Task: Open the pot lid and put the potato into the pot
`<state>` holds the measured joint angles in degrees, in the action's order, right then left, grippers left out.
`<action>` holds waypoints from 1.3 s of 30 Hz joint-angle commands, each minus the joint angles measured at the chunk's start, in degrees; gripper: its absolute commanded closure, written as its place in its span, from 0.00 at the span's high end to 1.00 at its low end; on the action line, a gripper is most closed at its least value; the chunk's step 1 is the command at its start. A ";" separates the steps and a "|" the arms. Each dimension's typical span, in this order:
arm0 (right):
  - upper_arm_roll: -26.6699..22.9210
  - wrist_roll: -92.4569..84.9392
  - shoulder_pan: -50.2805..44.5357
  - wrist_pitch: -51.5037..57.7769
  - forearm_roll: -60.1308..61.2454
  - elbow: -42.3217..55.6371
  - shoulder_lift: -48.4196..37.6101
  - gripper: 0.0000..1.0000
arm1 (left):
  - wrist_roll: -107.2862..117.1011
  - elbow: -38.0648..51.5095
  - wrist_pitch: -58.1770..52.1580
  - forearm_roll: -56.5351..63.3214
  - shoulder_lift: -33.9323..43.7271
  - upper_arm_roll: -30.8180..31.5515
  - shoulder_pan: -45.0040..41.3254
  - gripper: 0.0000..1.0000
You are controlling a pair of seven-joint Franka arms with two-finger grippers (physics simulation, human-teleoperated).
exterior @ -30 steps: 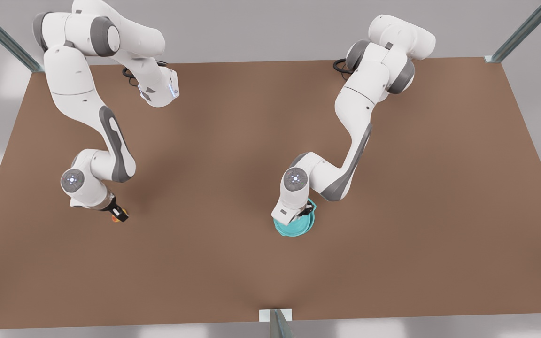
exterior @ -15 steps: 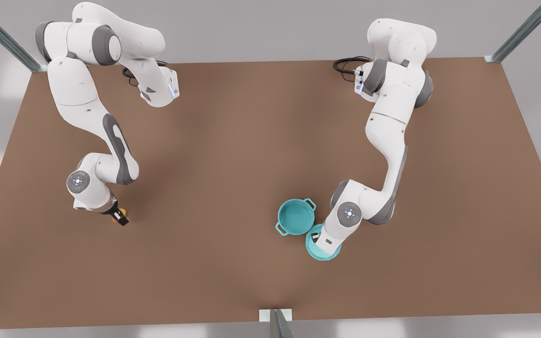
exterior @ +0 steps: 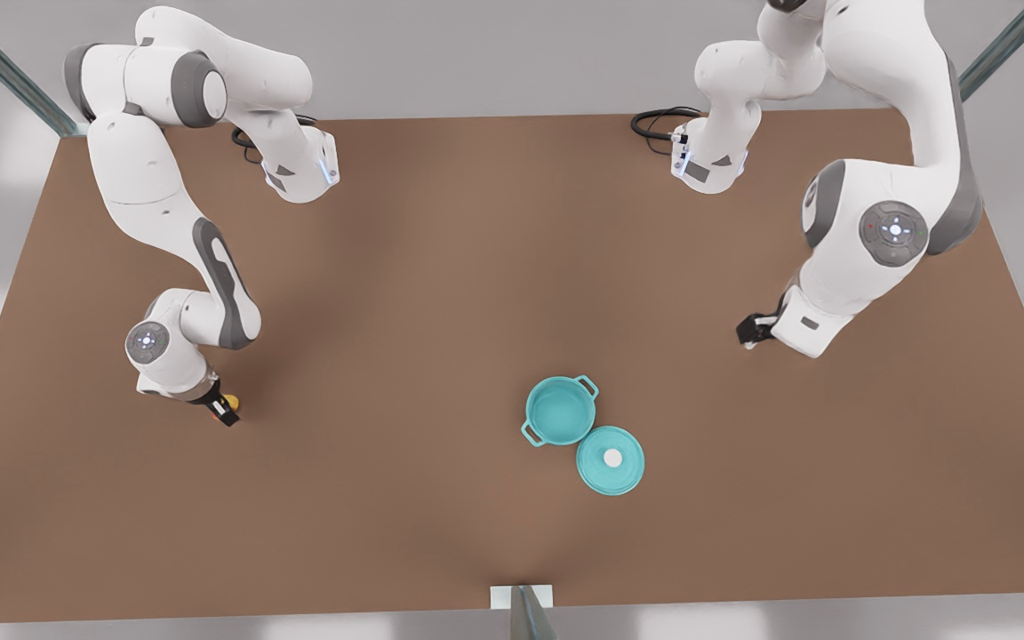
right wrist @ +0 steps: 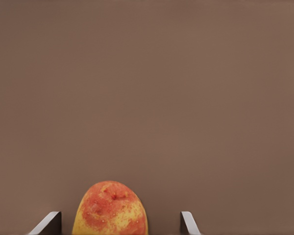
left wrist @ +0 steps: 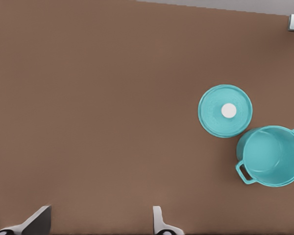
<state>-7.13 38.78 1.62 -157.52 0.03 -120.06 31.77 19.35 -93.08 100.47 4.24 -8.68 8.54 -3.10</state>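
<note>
Front view: pot (exterior: 560,410) sits open, pot lid (exterior: 611,460) flat on the table (exterior: 441,267), touching the pot's near-right rim. Left gripper (exterior: 750,332) hangs far right, well apart from both. Right gripper (exterior: 226,411) is low at the potato (exterior: 232,404) on the front view's left.

Left wrist view: left gripper's fingers (left wrist: 158,219) spread, empty; arm waits.

Right wrist view: fingers (right wrist: 188,221) open either side of the potato, which lies nearer one finger, not gripped. Risk: off-centre closing could squirt it sideways.
</note>
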 commanded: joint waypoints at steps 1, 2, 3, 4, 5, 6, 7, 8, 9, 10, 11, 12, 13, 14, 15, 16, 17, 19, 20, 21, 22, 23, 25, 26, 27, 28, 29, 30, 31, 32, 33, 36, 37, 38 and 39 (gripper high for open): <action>0.01 0.51 -0.03 -0.33 -0.21 0.01 -0.05 0.91 | -17.24 -0.61 -2.92 -0.55 0.85 -0.01 -0.24 1.00; 0.01 0.60 -0.03 -0.33 -0.12 0.01 -0.05 0.91 | -17.24 0.00 -2.57 -0.64 0.50 -0.10 -0.24 1.00; 0.01 0.77 -0.03 -0.33 -0.12 0.01 -0.05 0.89 | -17.42 0.27 -2.48 -0.64 0.33 -0.10 -0.24 1.00; 0.01 0.95 -0.12 -0.33 -0.12 0.01 -0.05 0.81 | -18.30 1.32 -2.74 -0.46 -0.11 -0.01 -0.24 1.00; 0.01 0.86 -0.12 -0.24 -0.21 0.01 -0.05 0.76 | -18.38 1.59 -2.48 -0.46 -0.38 0.16 -0.24 1.00; 0.01 0.86 -0.21 -0.24 -0.12 0.01 -0.05 0.73 | -18.30 1.59 -1.95 -0.46 -0.29 0.16 -0.24 1.00; 0.01 0.86 -0.21 -0.24 -0.12 0.01 -0.05 0.70 | -18.30 1.50 -1.95 -0.46 -0.29 0.16 -0.24 1.00; 0.01 0.86 -0.21 -0.15 -0.12 0.01 -0.05 0.67 | -18.30 1.50 -1.95 -0.46 -0.29 0.16 -0.24 1.00; 0.01 0.77 -0.21 -0.06 -0.12 0.01 -0.05 0.66 | -18.21 1.50 -1.60 -0.46 -0.29 0.16 -0.24 1.00; 0.01 0.68 -0.21 0.02 -0.12 0.01 -0.05 0.65 | -18.21 1.50 -1.60 -0.46 -0.29 0.16 -0.24 1.00; 0.01 0.68 -0.30 0.02 -0.12 0.01 -0.05 0.63 | -18.21 1.50 -1.60 -0.46 -0.29 0.16 -0.33 1.00; 0.01 0.60 -0.30 0.02 -0.12 0.01 -0.05 0.59 | -18.21 1.50 -1.60 -0.46 -0.29 0.16 -0.33 1.00; 0.01 0.68 -0.30 0.11 -0.12 0.01 -0.05 0.56 | -18.12 1.50 -1.60 -0.46 -0.29 0.25 -0.33 1.00; 0.01 0.68 -0.30 0.11 -0.12 0.01 -0.05 0.55 | -18.12 1.50 -1.60 -0.46 -0.29 0.25 -0.33 1.00; 0.01 0.68 -0.30 0.11 -0.12 0.01 -0.13 0.54 | -18.12 1.50 -1.60 -0.46 -0.29 0.25 -0.33 1.00; 0.01 0.68 -0.21 0.29 -0.12 0.01 -0.22 0.52 | -18.21 1.50 -1.60 -0.55 -0.29 0.25 -0.33 1.00; 0.01 0.60 -0.21 0.46 -0.12 0.01 -0.40 0.52 | -18.12 1.50 -1.60 -0.55 -0.38 0.25 -0.33 1.00; 0.01 0.68 -0.21 0.73 -0.12 0.01 -2.07 0.52 | -18.12 1.50 -1.60 -0.55 -0.47 0.25 -0.33 1.00; 0.10 0.60 -0.21 1.43 -0.12 0.01 -3.12 0.52 | -18.12 1.50 -1.60 -0.55 -0.47 0.25 -0.33 1.00; 0.18 0.60 -0.30 2.57 -0.12 0.01 -3.91 0.52 | -18.12 1.50 -1.60 -0.55 -0.47 0.25 -0.33 1.00; 0.36 0.86 -0.39 4.07 -0.12 0.09 -4.97 0.52 | -18.12 1.50 -1.60 -0.55 -0.47 0.25 -0.33 1.00; 0.45 0.95 -0.47 5.21 0.05 0.18 -5.67 0.52 | -18.03 1.50 -1.60 -0.55 -0.47 0.25 -0.33 1.00; 0.54 3.23 -2.58 9.33 0.58 0.71 -7.69 0.52 | -18.03 1.50 -1.60 -0.55 -0.47 0.25 -0.33 1.00; 0.54 5.43 -4.08 12.15 0.67 1.41 -8.83 0.52 | -17.95 1.50 -1.60 -0.55 -0.47 0.25 -0.33 1.00; 0.54 7.62 -5.31 13.56 0.67 2.03 -9.45 0.52 | -17.68 1.50 -1.60 -0.55 -0.55 0.34 -0.51 1.00; 0.54 9.82 -6.80 15.75 0.67 2.91 -9.63 0.52 | -17.68 1.59 -1.69 -0.55 -0.55 0.43 -0.60 1.00; 0.54 12.36 -8.38 16.54 0.76 3.52 -9.71 0.52 | -17.68 1.59 -1.69 -0.64 -0.64 0.43 -0.77 1.00; 0.54 14.22 -9.61 17.25 0.76 3.87 -10.07 0.52 | -17.68 1.59 -1.60 -0.64 -0.90 0.52 -0.86 1.00; 0.62 16.06 -11.10 19.09 1.72 4.40 -10.77 0.52 | -17.68 1.59 -1.68 -0.64 -1.08 0.43 -0.86 1.00; 0.71 16.24 -13.04 20.15 4.45 5.10 -10.86 0.52 | -17.68 1.50 -1.95 -0.73 -1.08 0.43 -0.86 1.00; 0.71 18.26 -14.18 22.34 4.62 6.77 -10.86 0.52 | -17.68 1.50 -1.95 -1.34 -1.17 0.34 -0.42 1.00; 0.71 25.20 -19.46 28.76 4.63 12.57 -10.07 0.52 | -17.42 1.50 -1.25 -1.43 -1.08 0.16 -0.33 1.00; 0.71 28.01 -21.21 30.52 4.63 14.86 -9.80 0.52 | -17.42 1.50 -0.81 -1.34 -1.43 0.16 -0.24 1.00; 0.71 30.21 -22.36 32.10 4.71 17.05 -9.01 0.51 | -17.51 1.59 0.33 -1.25 -1.96 0.08 -0.24 1.00; 0.71 32.58 -24.11 33.51 4.80 19.16 -8.84 0.51 | -17.51 1.68 0.86 -1.34 -1.96 0.08 -0.24 1.00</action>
<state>-6.41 49.81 -21.65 -132.82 4.90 -102.04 22.98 3.57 -91.50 99.78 2.95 -10.47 8.60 -3.30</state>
